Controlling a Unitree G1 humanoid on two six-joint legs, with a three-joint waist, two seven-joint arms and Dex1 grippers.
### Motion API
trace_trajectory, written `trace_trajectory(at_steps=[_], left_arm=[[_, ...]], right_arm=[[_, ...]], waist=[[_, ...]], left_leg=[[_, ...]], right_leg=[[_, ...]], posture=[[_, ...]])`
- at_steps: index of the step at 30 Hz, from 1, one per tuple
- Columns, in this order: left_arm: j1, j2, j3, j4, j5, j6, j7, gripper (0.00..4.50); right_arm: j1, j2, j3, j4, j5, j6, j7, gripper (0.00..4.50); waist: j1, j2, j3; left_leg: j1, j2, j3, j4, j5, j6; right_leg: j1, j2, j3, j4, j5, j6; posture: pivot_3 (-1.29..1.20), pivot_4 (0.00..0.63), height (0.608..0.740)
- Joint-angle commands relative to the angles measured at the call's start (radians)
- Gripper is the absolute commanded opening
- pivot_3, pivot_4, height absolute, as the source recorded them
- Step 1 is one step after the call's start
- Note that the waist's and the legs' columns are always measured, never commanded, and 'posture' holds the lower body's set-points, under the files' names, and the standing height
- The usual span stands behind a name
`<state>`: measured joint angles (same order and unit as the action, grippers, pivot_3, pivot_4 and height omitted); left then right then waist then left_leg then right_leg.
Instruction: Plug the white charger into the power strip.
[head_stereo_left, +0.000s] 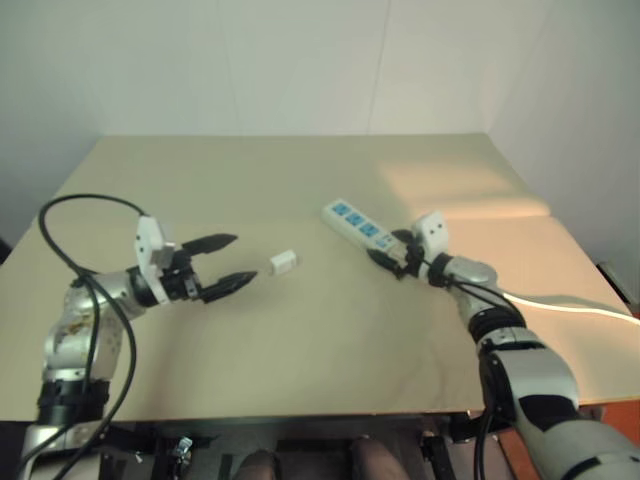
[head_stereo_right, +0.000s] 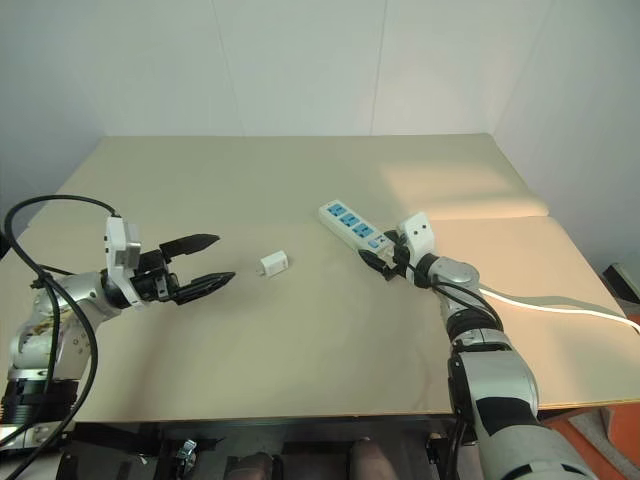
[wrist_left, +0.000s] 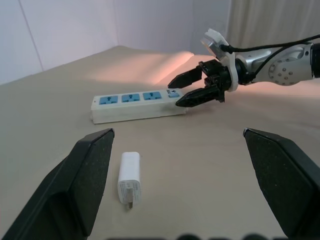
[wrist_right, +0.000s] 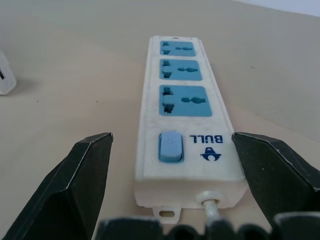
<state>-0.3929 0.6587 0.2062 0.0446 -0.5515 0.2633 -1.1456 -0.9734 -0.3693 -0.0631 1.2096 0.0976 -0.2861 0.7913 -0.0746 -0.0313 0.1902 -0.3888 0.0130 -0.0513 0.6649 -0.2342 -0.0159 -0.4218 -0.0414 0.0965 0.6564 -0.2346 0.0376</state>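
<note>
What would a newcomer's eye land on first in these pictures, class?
Probably the power strip, lying right of centre on the tan table, its blue sockets bright against the white. The right gripper stands open around its switch end. Left of centre lies the small white charger, just ahead of the open left gripper.

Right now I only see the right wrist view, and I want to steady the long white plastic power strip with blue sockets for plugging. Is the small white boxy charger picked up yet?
Observer: No, the small white boxy charger lies on the beige table, unheld.
Operator: Where is the left gripper?
Observer: The left gripper points at the charger from just short of it, jaws wide open.
Operator: And the strip's cord?
Observer: The long white plastic power strip trails its white cord toward the table's right edge.
</note>
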Motion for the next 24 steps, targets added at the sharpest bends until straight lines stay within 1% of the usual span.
trace_trajectory(at_steps=[1,2,7,9,13,19,22,23,24], left_arm=[[-0.006,-0.004,0.000,-0.046,-0.004,-0.017,0.011,4.50],[-0.006,-0.007,-0.003,-0.050,-0.004,-0.014,0.015,4.50],[-0.019,-0.030,-0.013,-0.054,-0.006,-0.013,0.033,4.50],[-0.024,-0.037,-0.017,-0.054,-0.007,-0.014,0.036,4.50],[-0.029,-0.040,-0.019,-0.050,-0.010,-0.017,0.031,4.50],[-0.024,-0.042,-0.018,-0.048,-0.011,-0.018,0.029,4.50],[-0.025,-0.045,-0.022,-0.043,-0.005,-0.022,0.032,4.50],[-0.026,-0.047,-0.023,-0.043,-0.004,-0.023,0.033,4.50],[-0.026,-0.047,-0.024,-0.043,-0.002,-0.023,0.034,4.50]], right_arm=[[-0.018,0.010,-0.019,0.021,0.003,0.044,0.010,4.47],[-0.017,0.014,-0.021,0.020,0.004,0.045,0.016,4.47],[-0.036,0.026,-0.052,0.032,-0.001,0.024,-0.081,4.47],[-0.047,0.024,-0.066,0.039,0.006,0.030,-0.098,4.47],[-0.042,0.016,-0.036,0.048,-0.030,0.014,-0.104,4.47],[-0.039,0.019,-0.056,0.053,-0.017,0.041,-0.071,4.47],[-0.042,0.023,-0.074,0.057,0.001,0.059,-0.051,3.90],[-0.042,0.024,-0.078,0.056,0.003,0.059,-0.044,3.58],[-0.041,0.026,-0.075,0.054,-0.003,0.054,-0.044,3.43]], waist=[[-0.002,0.000,0.000],[-0.003,0.000,0.000],[-0.014,0.000,0.000],[-0.020,0.000,0.000],[-0.023,0.000,0.000],[-0.023,0.000,0.000],[-0.023,0.000,0.000],[-0.023,0.000,0.000],[-0.023,0.000,0.000]], left_leg=[[0.000,0.000,0.000,0.000,0.000,0.000],[0.001,0.000,0.000,0.000,0.000,0.000],[0.001,0.000,0.000,0.000,0.000,0.000],[0.001,0.000,0.000,0.000,0.000,0.000],[-0.001,0.000,0.000,0.000,0.000,0.000],[-0.001,0.000,0.000,0.000,0.000,0.000],[-0.001,0.000,0.000,0.000,0.000,0.000],[-0.001,0.000,0.000,0.000,0.000,0.000],[-0.001,0.000,0.000,0.000,0.000,0.000]], right_leg=[[0.000,0.000,0.000,0.000,0.000,0.000],[0.001,0.000,0.000,0.000,0.000,0.000],[0.001,0.000,0.000,0.000,0.000,0.000],[0.001,0.000,0.000,0.000,0.000,0.000],[0.000,0.000,0.000,0.000,0.000,0.000],[0.000,0.000,0.000,0.000,0.000,0.000],[0.000,0.000,0.000,0.000,0.000,0.000],[0.000,0.000,0.000,0.000,0.000,0.000],[0.000,0.000,0.000,0.000,0.000,0.000]], posture=[[0.00,0.150,0.740],[0.00,0.150,0.740],[0.00,0.150,0.740],[0.00,0.150,0.740],[0.00,0.150,0.740],[0.00,0.150,0.740],[0.00,0.150,0.740],[0.00,0.150,0.740],[0.00,0.150,0.740]])
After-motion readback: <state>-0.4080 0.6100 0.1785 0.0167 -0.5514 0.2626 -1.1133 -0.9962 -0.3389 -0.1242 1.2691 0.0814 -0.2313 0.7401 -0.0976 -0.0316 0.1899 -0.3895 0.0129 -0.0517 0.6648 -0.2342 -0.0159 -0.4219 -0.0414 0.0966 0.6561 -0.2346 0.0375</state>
